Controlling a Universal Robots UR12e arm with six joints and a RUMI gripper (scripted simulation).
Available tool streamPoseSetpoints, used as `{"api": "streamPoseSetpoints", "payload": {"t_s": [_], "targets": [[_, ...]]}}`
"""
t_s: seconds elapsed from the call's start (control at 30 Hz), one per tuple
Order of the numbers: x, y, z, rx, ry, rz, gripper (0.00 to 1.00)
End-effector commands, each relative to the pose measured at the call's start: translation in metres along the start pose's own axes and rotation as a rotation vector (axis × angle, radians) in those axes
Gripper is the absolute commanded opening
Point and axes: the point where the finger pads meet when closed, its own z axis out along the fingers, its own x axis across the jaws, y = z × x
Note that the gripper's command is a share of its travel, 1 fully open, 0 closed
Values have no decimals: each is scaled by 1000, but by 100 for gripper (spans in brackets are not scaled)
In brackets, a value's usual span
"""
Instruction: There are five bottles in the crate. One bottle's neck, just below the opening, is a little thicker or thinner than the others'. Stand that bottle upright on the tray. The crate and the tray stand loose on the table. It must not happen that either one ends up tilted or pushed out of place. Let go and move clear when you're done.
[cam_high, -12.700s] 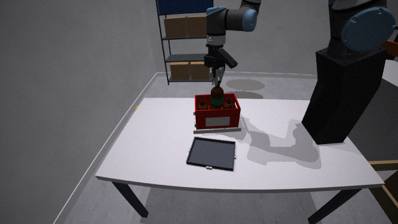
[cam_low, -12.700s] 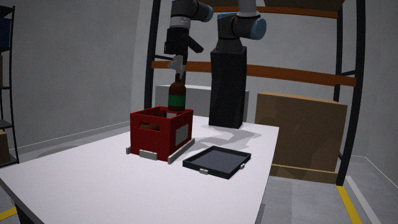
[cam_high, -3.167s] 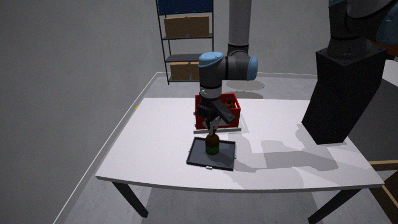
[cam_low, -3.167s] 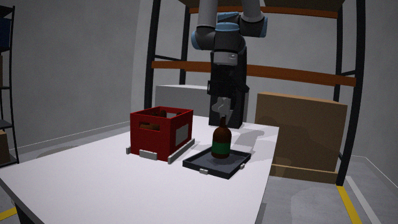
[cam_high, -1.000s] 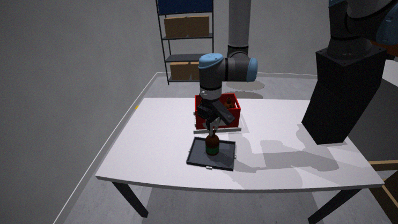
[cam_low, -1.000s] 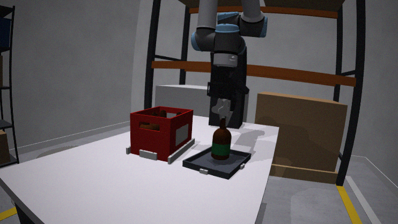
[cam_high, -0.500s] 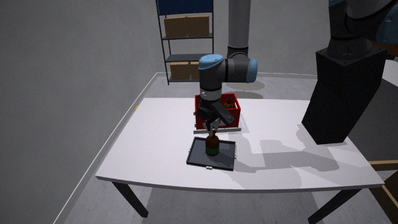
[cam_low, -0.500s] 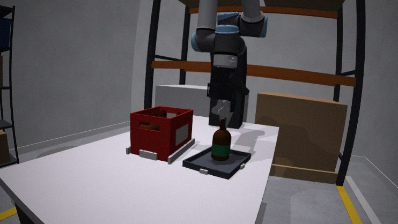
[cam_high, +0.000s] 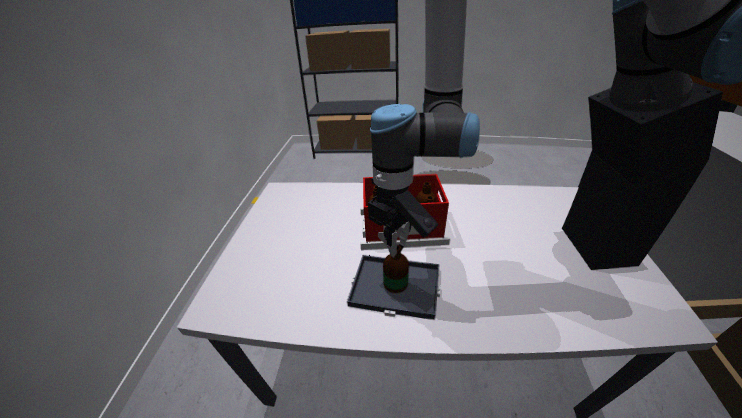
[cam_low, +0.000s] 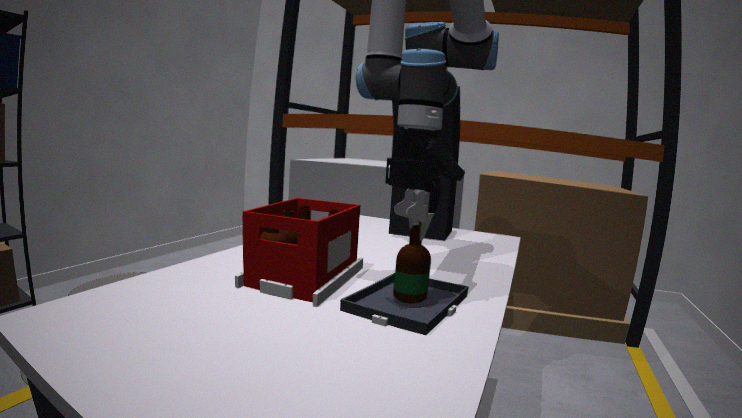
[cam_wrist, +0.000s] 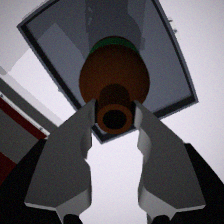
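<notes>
Brown glass, green-banded: the bottle (cam_low: 411, 270) stands upright inside the tray (cam_low: 441, 303), beside the crate (cam_low: 301, 244). The fingers pinch its neck just below the opening, likely steadying it until the base sits flat for release.

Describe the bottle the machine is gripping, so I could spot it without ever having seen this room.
On the white table, find the red crate; beside it lies a shallow dark tray. Upright on that tray stands a brown bottle with a green label band, its neck clamped in the gripper. It is the only bottle outside the crate.
</notes>
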Motion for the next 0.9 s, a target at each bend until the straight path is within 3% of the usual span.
{"api": "streamPoseSetpoints", "payload": {"t_s": [0.0, 0.87], "targets": [[1, 0, 2, -1, 1, 0, 0], [0, 0, 7, -1, 1, 0, 0]]}}
